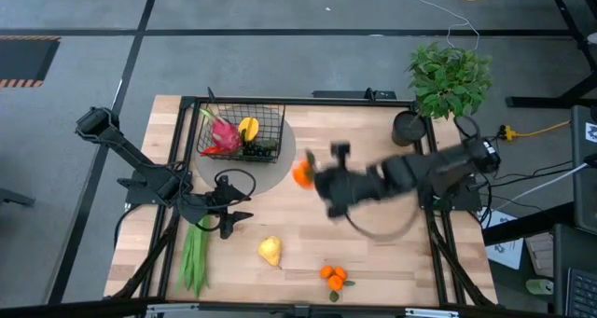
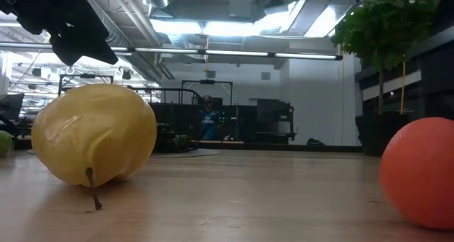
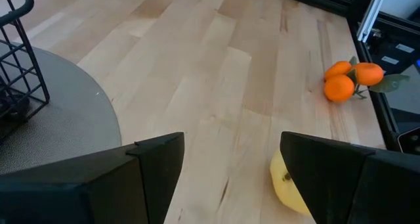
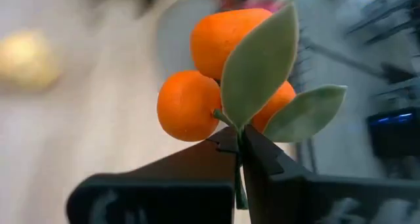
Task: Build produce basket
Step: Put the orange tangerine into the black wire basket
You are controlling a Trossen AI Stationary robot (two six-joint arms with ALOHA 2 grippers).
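Oranges (image 4: 216, 79) held by stem in right gripper (image 4: 237, 142)

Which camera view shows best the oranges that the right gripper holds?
The right wrist view: the oranges fill it, leaves and stem pinched in the right gripper. The high view shows a small orange spot beside the blurred arm. The low view shows almost nothing of them; the left wrist view, nothing.

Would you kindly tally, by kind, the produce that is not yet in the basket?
Orange clusters: 2, one of them held by the right gripper
Yellow pear: 1
Green bean bundle: 1
Total: 4
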